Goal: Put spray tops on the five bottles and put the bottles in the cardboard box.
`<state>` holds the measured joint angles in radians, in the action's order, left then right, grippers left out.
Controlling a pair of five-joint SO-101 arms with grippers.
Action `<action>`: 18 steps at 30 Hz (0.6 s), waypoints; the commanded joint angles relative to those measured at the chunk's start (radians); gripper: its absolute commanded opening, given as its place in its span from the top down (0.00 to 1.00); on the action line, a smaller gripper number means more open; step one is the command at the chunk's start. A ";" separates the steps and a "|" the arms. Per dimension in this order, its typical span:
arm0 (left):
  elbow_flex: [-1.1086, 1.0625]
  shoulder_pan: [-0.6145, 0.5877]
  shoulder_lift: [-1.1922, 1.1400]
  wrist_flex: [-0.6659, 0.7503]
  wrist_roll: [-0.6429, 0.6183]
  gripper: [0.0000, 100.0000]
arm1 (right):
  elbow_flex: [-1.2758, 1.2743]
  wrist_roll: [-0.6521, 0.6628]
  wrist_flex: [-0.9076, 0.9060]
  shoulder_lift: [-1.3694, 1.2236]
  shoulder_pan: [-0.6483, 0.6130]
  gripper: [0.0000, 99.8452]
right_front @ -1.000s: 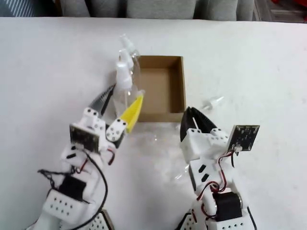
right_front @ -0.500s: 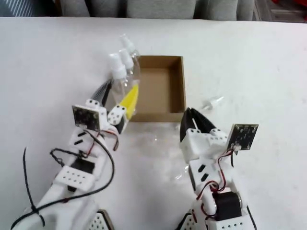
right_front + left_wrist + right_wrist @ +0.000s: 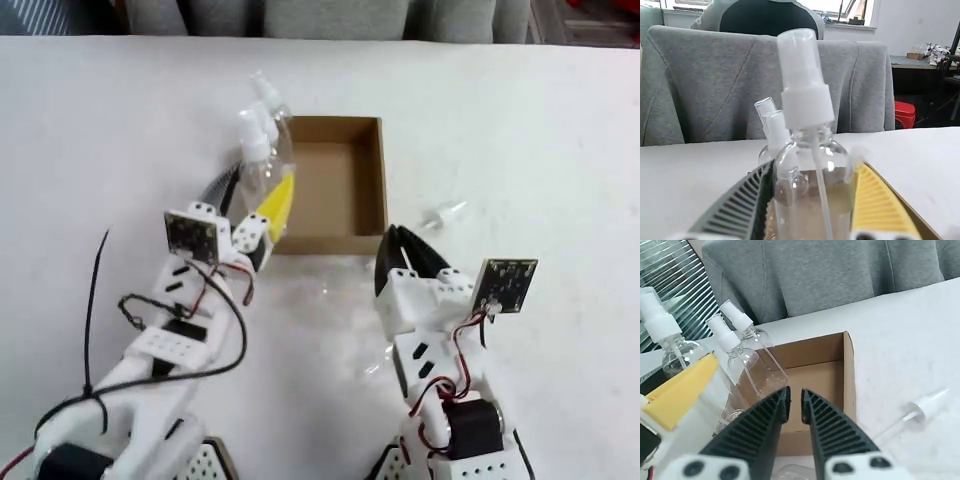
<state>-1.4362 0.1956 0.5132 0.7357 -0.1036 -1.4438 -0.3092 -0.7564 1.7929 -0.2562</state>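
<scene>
1. Grey on one side and yellow on the other, the left gripper is closed around a clear bottle. From its wrist we see that bottle upright between the two fingers. Its white spray top is fitted, and a thin tube runs down inside.
2. We place this held bottle at the left wall of the cardboard box, on the inner side. We cannot tell whether it stands on the box's floor or hangs just above it.
3. Just beyond it, by the box's far left corner, stand two more bottles, close together, each with a spray top on. They are inside the box.
4. The box sits between the two arms and a little farther out, its open top facing up.
5. The right gripper, with black fingers, is at the box's near right corner, tips pointing towards it. We see the fingers all but closed, with only a thin slit between them and nothing gripped. The held bottle is well to its left.
6. Farthest right, a loose spray top lies on the table beside the box's right wall, apart from the right gripper.
</scene>
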 commanded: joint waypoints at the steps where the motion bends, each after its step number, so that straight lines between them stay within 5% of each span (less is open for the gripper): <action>1: 0.104 -0.012 -0.085 0.034 -0.009 0.98 | 0.011 0.012 -0.002 0.005 0.008 0.98; 12: 0.210 -0.013 -0.248 0.043 -0.009 0.98 | -0.028 0.115 0.004 0.005 0.002 0.98; 18: 0.210 -0.013 -0.367 0.221 -0.009 0.98 | -0.029 0.117 -0.002 0.005 0.002 0.98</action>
<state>-1.2812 0.1895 0.2094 0.8278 -0.1036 -1.4807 -0.2033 -0.7564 1.7914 -0.2562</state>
